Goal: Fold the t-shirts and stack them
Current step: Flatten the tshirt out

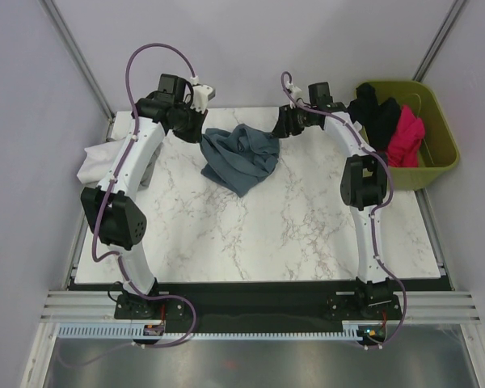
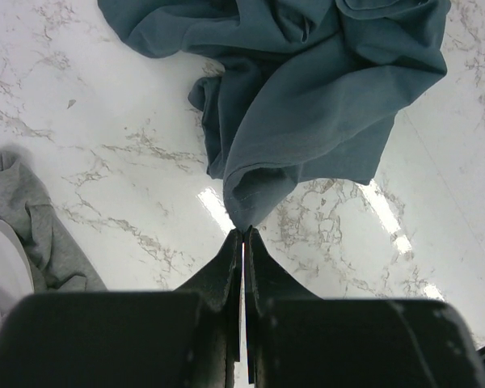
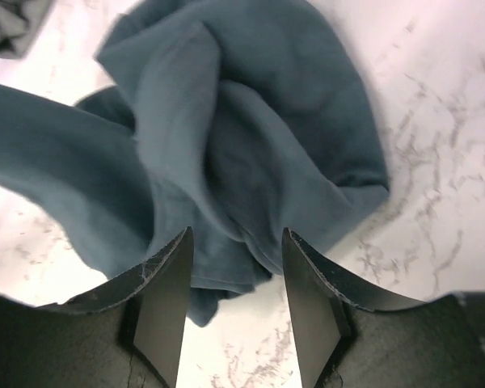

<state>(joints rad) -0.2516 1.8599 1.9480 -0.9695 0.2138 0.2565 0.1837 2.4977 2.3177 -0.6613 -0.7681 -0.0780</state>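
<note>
A slate blue-grey t-shirt lies crumpled at the back middle of the marble table. My left gripper is at the shirt's left back edge. In the left wrist view its jaws are pressed together, pinching a folded corner of the blue-grey t-shirt. My right gripper is at the shirt's right back edge. In the right wrist view it stands open, with a hem of the blue-grey t-shirt lying loose between and beyond the fingers.
A white and grey t-shirt is bunched at the table's left edge, also visible in the left wrist view. An olive-green bin off the right back corner holds a black t-shirt and a magenta-pink t-shirt.
</note>
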